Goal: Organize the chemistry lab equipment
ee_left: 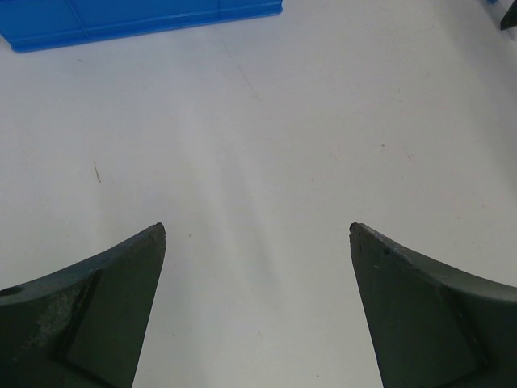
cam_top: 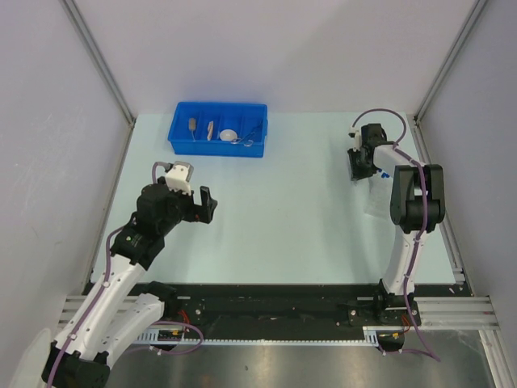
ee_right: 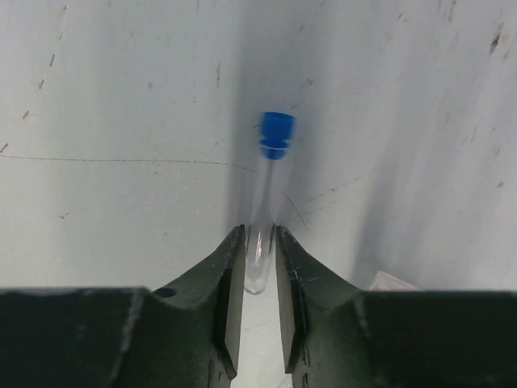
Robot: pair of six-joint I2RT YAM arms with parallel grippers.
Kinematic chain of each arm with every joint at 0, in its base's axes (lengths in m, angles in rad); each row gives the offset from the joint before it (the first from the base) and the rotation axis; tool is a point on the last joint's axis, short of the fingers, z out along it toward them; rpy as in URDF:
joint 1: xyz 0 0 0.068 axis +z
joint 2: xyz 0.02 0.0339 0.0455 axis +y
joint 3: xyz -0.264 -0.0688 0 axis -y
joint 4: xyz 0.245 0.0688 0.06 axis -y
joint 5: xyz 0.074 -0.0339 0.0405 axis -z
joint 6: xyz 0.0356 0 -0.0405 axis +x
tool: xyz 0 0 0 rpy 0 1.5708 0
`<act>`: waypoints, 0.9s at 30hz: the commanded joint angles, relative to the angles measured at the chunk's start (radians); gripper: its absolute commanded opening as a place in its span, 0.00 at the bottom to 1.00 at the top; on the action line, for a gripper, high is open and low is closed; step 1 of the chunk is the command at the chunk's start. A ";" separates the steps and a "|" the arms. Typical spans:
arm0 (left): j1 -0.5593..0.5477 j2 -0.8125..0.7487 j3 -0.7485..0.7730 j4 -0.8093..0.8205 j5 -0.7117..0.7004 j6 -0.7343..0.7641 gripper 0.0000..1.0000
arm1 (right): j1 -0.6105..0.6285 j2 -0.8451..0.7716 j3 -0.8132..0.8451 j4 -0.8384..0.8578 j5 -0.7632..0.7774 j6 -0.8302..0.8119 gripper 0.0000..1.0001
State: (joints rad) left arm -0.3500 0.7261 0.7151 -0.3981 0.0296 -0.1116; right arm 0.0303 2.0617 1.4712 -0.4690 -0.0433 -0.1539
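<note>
My right gripper [ee_right: 259, 234] is shut on the lower end of a clear tube with a blue cap [ee_right: 270, 190], which points away from the jaws over the table. In the top view this gripper [cam_top: 356, 166] is at the far right, beside the clear plastic tube rack [cam_top: 376, 197], with a blue cap [cam_top: 387, 174] showing next to it. My left gripper [cam_top: 205, 207] is open and empty over the bare table; its fingers [ee_left: 97, 299] stand wide apart. Two wooden-handled tools [cam_top: 193, 124], a white round dish [cam_top: 229, 135] and silver wire tongs [cam_top: 248, 138] lie in the blue bin.
The large blue divided bin [cam_top: 181, 139] stands at the back left of the table; its edge shows in the left wrist view [ee_left: 121, 24]. A corner of the rack [ee_right: 393, 281] shows just right of my right gripper's fingers. Grey walls close in the table.
</note>
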 commanded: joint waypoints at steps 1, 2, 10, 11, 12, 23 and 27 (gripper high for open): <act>0.009 0.004 -0.002 0.025 0.006 0.043 1.00 | -0.003 0.008 0.005 -0.042 -0.023 0.007 0.20; 0.009 0.004 0.000 0.025 0.010 0.040 1.00 | -0.003 0.005 -0.002 -0.042 -0.030 0.007 0.19; 0.009 0.019 -0.052 0.215 0.327 -0.222 1.00 | -0.006 -0.119 -0.098 -0.053 -0.389 0.010 0.09; 0.009 0.027 -0.081 0.282 0.369 -0.352 1.00 | -0.004 -0.138 -0.129 -0.049 -0.512 0.013 0.09; 0.008 0.032 -0.118 0.367 0.419 -0.431 1.00 | -0.006 -0.179 -0.146 -0.043 -0.573 0.022 0.09; -0.177 0.407 -0.336 1.323 0.321 -0.979 0.95 | 0.115 -0.383 -0.270 0.061 -1.113 0.140 0.09; -0.237 0.516 -0.237 1.357 0.224 -0.942 0.90 | 0.167 -0.414 -0.272 0.085 -1.165 0.177 0.09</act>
State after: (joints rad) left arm -0.5373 1.1767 0.3637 0.7494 0.3756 -1.0225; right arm 0.1589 1.6970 1.2076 -0.4339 -1.0687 -0.0353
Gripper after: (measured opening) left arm 0.929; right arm 0.168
